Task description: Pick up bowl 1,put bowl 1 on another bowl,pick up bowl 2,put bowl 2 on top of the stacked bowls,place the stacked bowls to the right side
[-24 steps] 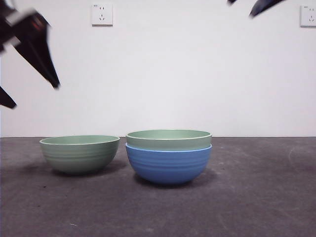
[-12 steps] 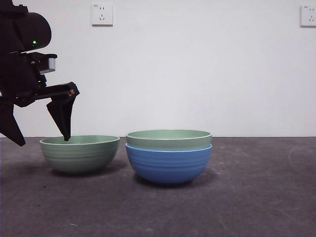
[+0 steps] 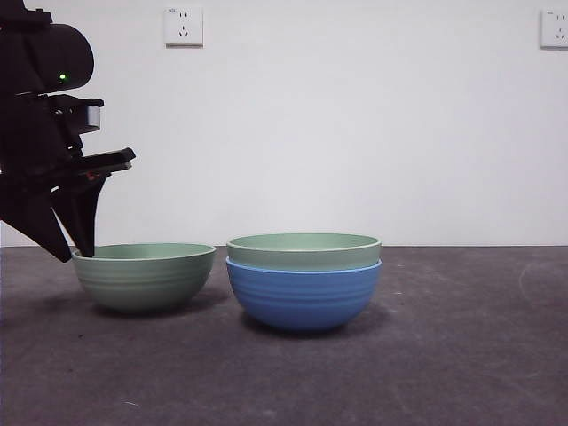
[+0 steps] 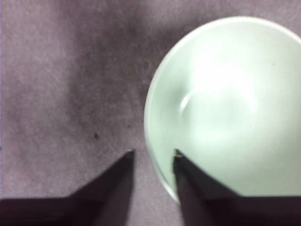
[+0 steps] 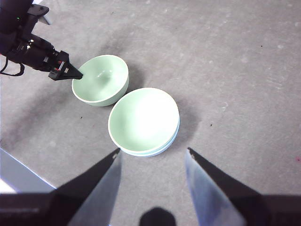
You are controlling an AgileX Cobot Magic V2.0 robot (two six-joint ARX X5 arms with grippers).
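A pale green bowl, bowl 2 (image 3: 146, 280) (image 4: 225, 103) (image 5: 101, 80), stands alone on the left. Bowl 1 (image 3: 303, 251) (image 5: 143, 117), also pale green, is nested in the blue bowl (image 3: 303, 297) (image 5: 174, 136) at the middle. My left gripper (image 3: 75, 253) (image 4: 153, 153) (image 5: 77, 75) is down at bowl 2's left rim, one jaw inside and one outside. The jaws stand narrowly open, with a gap still showing to the rim. My right gripper (image 5: 153, 153) hangs part open high above the table, off to the side of the two stacked bowls, and is out of the front view.
The grey table (image 3: 461, 355) stretches wide to the right of the bowls. Its edge shows in the right wrist view (image 5: 19, 174). Two wall sockets (image 3: 183, 27) (image 3: 555, 28) sit on the white wall behind.
The left gripper came down from high on the left to bowl 2's rim, and its jaws have narrowed about the rim. The right arm's tip left the front view. The bowls have not moved.
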